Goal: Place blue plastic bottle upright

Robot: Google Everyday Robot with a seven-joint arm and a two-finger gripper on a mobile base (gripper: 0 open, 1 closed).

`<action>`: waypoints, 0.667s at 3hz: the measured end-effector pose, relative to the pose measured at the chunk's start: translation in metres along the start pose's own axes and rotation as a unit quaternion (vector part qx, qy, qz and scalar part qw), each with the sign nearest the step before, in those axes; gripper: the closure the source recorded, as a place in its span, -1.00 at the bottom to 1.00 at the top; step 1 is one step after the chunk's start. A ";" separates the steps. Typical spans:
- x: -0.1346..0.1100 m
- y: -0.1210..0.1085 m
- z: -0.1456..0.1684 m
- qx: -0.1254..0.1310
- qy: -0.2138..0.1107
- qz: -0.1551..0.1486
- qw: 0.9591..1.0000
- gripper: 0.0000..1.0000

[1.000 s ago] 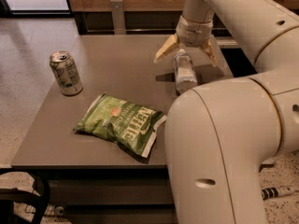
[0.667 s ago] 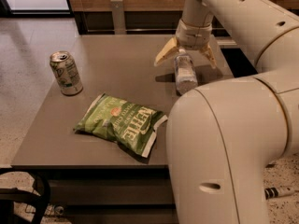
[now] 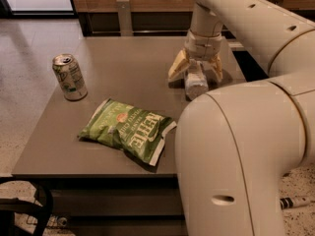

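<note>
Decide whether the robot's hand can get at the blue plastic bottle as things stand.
Probably yes: the hand hangs over the blue plastic bottle on the table, far right, fingers open either side, nothing between them.

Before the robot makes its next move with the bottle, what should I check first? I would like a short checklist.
1. Hand placed over the blue plastic bottle: ok.
2. Hand open, bottle between its fingers: ok.
3. Bottle standing upright: no, it lies on its side.
4. Can and chip bag well apart from the bottle: ok.
</note>
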State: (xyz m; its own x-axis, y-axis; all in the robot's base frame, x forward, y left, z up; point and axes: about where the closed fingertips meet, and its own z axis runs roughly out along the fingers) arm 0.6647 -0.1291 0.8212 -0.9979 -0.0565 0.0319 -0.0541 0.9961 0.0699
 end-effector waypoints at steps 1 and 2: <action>-0.005 0.001 0.003 -0.002 -0.007 0.000 1.000 -0.21; -0.008 0.003 0.004 -0.002 -0.011 -0.001 1.000 0.43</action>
State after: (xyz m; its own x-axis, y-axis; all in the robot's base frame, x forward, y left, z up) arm 0.6728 -0.1257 0.8169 -0.9984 -0.0561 0.0091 -0.0553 0.9957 0.0749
